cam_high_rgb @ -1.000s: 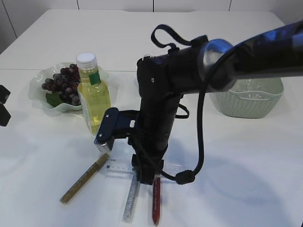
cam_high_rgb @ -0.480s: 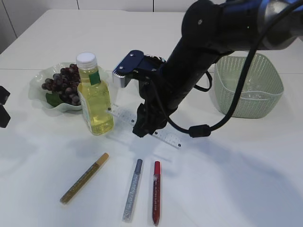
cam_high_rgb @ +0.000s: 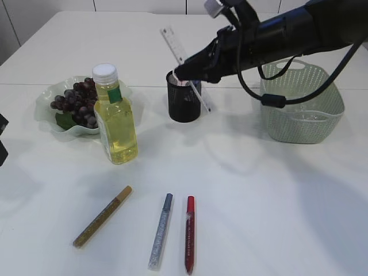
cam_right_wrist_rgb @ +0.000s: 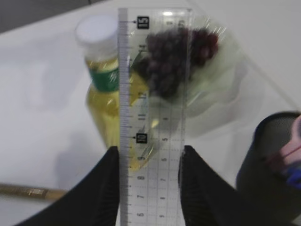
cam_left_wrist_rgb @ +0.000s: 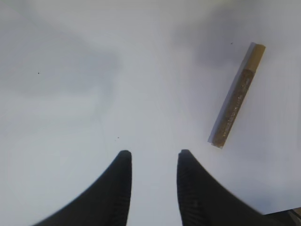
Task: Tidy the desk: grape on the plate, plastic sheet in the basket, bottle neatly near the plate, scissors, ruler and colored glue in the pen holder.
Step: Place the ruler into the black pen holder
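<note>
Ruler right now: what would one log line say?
right gripper: holds ruler tilted over pen holder | left gripper: open, empty | three glue pens: on table

The right arm enters from the upper right of the exterior frame and stretches leftward across the top, its dark links angled slightly downward toward the upper centre. Its end effector (cam_high_rgb: 190, 72) sits at the upper middle of that frame; in the right wrist view the two dark fingers (cam_right_wrist_rgb: 107, 188) stand at the bottom edge, clamped on the long edges of the ruler (cam_right_wrist_rgb: 153, 117), which rises straight up between them. The left end effector (cam_left_wrist_rgb: 151, 157) shows only its two dark fingertips at the bottom of the left wrist view, parted, with nothing between them, hanging over the bench (cam_left_wrist_rgb: 70, 94).
</note>
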Tool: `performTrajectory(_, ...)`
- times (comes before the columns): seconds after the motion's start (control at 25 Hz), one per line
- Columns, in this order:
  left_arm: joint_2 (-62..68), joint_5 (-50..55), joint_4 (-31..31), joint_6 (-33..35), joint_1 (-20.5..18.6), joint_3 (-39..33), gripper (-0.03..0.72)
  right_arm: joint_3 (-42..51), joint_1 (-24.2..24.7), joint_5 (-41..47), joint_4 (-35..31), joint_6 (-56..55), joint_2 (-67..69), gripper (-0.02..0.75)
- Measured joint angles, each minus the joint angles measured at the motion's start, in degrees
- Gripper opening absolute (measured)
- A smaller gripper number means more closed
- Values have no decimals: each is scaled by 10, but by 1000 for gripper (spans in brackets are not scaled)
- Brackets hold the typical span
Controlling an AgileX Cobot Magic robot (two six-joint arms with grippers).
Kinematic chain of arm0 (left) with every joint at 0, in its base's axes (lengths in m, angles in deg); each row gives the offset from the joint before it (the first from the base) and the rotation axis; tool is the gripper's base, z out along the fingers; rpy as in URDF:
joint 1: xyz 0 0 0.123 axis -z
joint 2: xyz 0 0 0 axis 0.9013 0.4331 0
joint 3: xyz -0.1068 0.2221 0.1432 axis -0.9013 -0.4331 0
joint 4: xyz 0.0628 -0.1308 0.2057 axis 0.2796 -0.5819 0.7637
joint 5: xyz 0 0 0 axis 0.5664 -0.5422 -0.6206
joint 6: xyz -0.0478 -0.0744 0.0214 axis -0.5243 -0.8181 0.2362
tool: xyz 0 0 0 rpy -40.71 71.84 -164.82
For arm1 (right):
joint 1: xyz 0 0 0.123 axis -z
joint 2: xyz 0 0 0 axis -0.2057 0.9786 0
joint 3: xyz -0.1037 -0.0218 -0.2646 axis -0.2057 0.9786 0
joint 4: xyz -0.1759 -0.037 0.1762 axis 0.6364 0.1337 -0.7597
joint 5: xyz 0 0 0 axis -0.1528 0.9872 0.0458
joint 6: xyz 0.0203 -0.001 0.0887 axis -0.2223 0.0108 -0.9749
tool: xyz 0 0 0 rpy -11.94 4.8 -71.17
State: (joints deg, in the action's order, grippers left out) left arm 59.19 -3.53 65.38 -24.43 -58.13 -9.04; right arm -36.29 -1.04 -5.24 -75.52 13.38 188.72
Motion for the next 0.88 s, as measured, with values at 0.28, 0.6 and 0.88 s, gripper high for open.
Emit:
performTrajectory(0.28,0,4,0,0,0,0,242,-8,16,-21,-278,234,30,307)
performTrajectory(0.6,0,19,0,0,0,0,242,-159,17,-21,-296,265,160,307)
performTrajectory(0.88,0,28,0,0,0,0,242,-328,17,-40,-300,255,259,307)
